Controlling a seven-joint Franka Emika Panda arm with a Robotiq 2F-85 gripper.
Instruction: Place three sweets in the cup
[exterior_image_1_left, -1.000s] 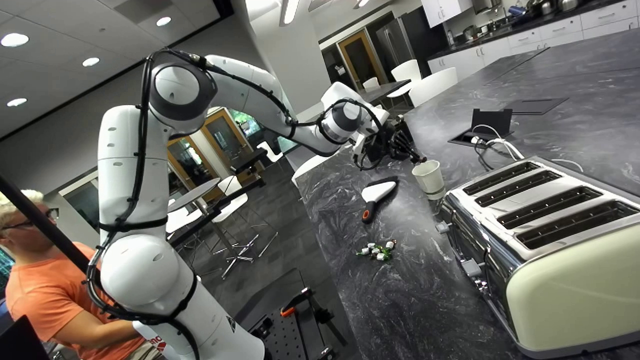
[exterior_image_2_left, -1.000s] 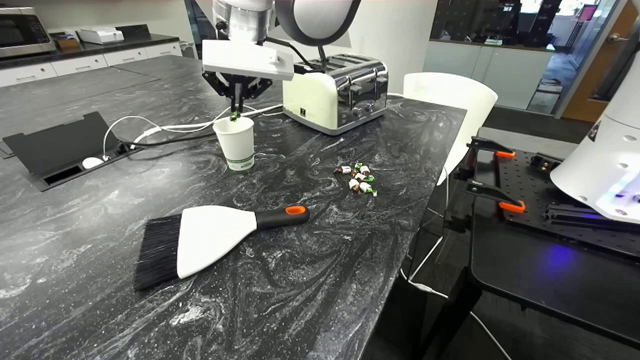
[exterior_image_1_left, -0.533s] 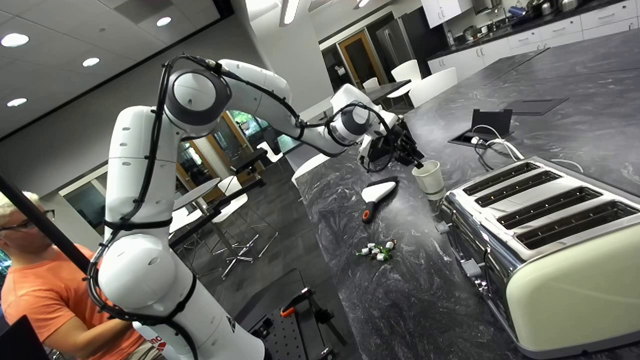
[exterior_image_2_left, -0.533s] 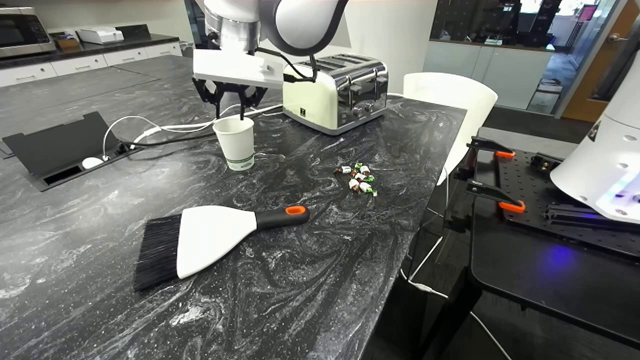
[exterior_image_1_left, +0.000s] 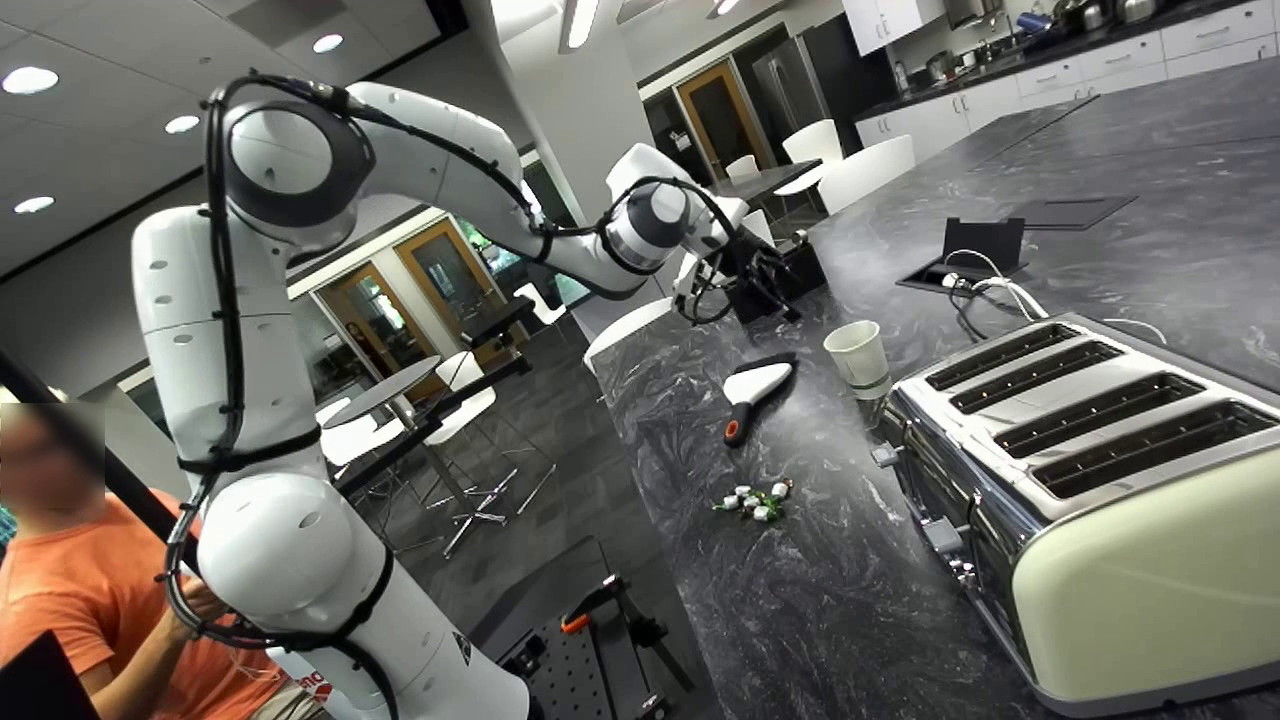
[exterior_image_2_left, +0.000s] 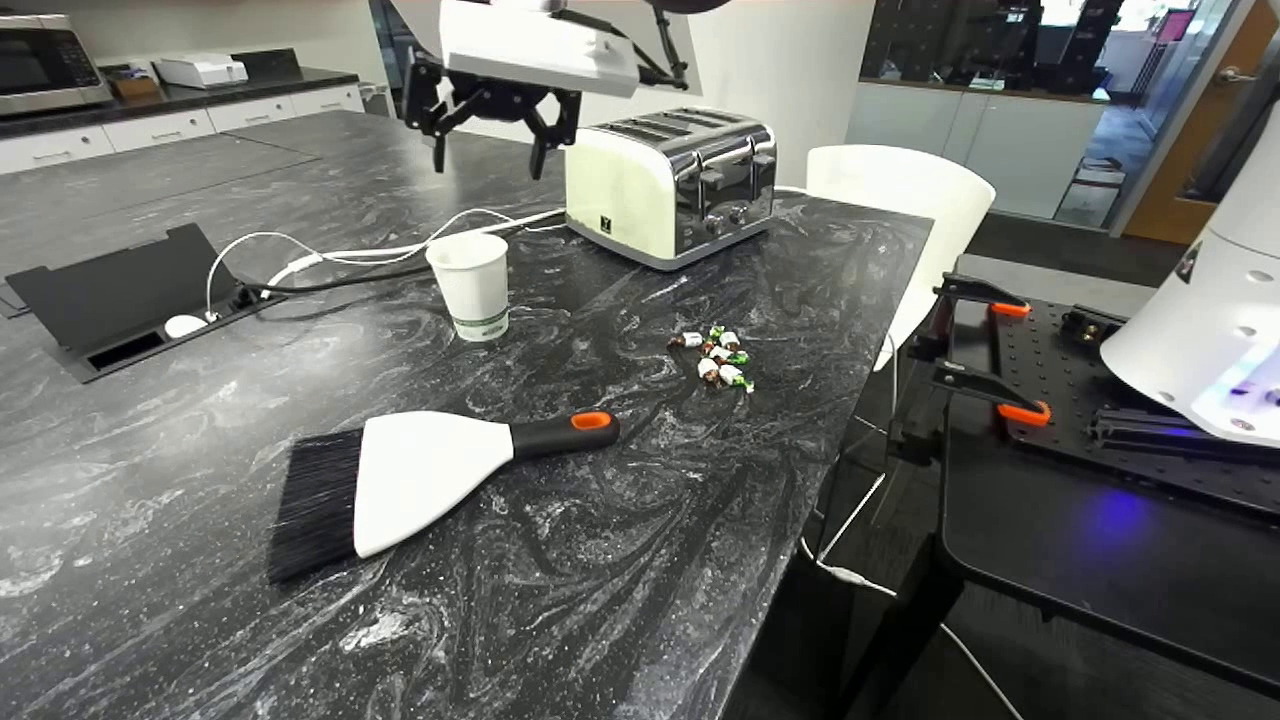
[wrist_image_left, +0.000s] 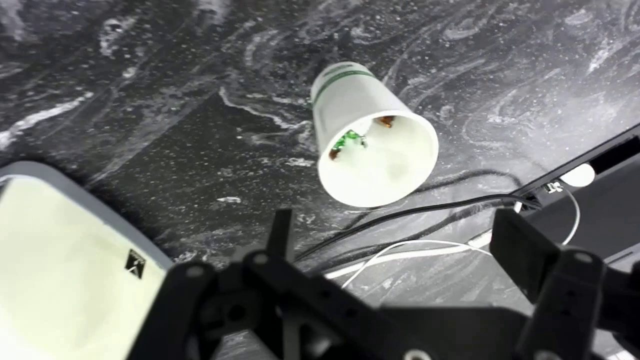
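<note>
The cup (exterior_image_2_left: 470, 290) is white paper with a green band and stands upright on the dark table. Looking into the cup (wrist_image_left: 367, 172) in the wrist view, I see wrapped sweets (wrist_image_left: 348, 138) with green and brown-orange wrapper ends; how many is unclear. More sweets (exterior_image_2_left: 715, 355), several in white, green and brown wrappers, lie in a loose pile on the table, and the same sweets (exterior_image_1_left: 755, 500) show in an exterior view. My gripper (exterior_image_2_left: 488, 170) is up above the cup and apart from it. Its fingers (wrist_image_left: 522, 252) are spread wide with nothing between them.
A cream and chrome toaster (exterior_image_2_left: 625, 195) stands near the cup. A brush (exterior_image_2_left: 430, 480) with white body and black handle lies across the table from it. Cables (exterior_image_2_left: 370, 250) run behind the cup to an open socket box (exterior_image_2_left: 110, 290). The table edge passes beyond the sweets.
The gripper, nearly shut with a green-wrapped sweet at the cup's mouth a second ago, has opened and let it go. It has then risen away from the cup. Cup and pile have not moved.
</note>
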